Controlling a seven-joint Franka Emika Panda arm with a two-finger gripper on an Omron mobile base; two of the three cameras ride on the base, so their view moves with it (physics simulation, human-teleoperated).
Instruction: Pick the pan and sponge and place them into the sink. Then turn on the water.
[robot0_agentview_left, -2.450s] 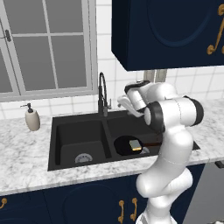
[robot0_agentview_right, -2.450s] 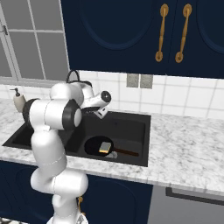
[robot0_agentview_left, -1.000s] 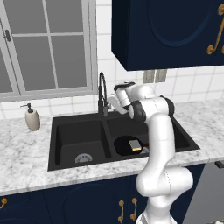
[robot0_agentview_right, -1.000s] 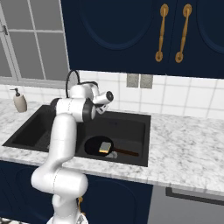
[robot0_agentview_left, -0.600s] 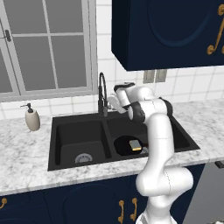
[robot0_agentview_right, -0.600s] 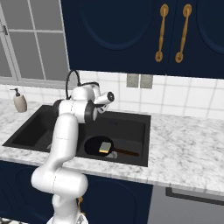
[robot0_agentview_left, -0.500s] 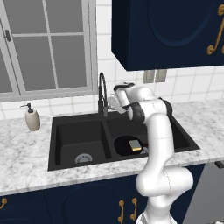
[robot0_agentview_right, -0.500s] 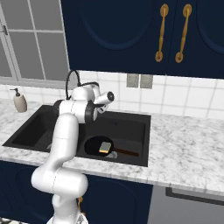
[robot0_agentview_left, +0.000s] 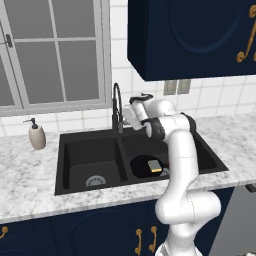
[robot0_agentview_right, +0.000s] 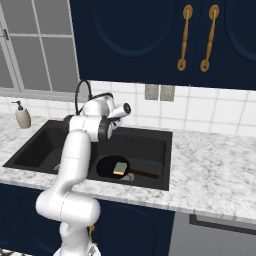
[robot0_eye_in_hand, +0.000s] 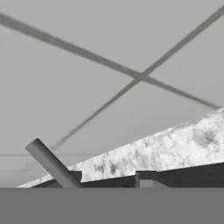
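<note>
The black pan (robot0_agentview_left: 145, 166) lies in the right basin of the black sink (robot0_agentview_left: 95, 141), and the sponge (robot0_agentview_left: 156, 166) rests on top of it. From the right base view the pan (robot0_agentview_right: 107, 167) points its handle to the right, with the sponge (robot0_agentview_right: 120, 168) in it. My gripper (robot0_agentview_left: 128, 116) is at the back of the sink, beside the base of the black faucet (robot0_agentview_left: 117, 106). In the hand view my gripper (robot0_eye_in_hand: 109, 183) is open, jaws narrowed, with a grey lever (robot0_eye_in_hand: 51, 163) rising by the left fingertip. No water is in view.
A beige soap dispenser (robot0_agentview_left: 36, 136) stands on the marble counter (robot0_agentview_left: 27, 175) left of the sink. The tiled wall is close ahead of the hand. Blue cabinets (robot0_agentview_left: 195, 37) hang above the arm. The left basin (robot0_agentview_left: 92, 165) holds only its drain.
My hand has swung from over the right basin to the faucet base and stayed there. Over the last second the jaws have drawn closer together.
</note>
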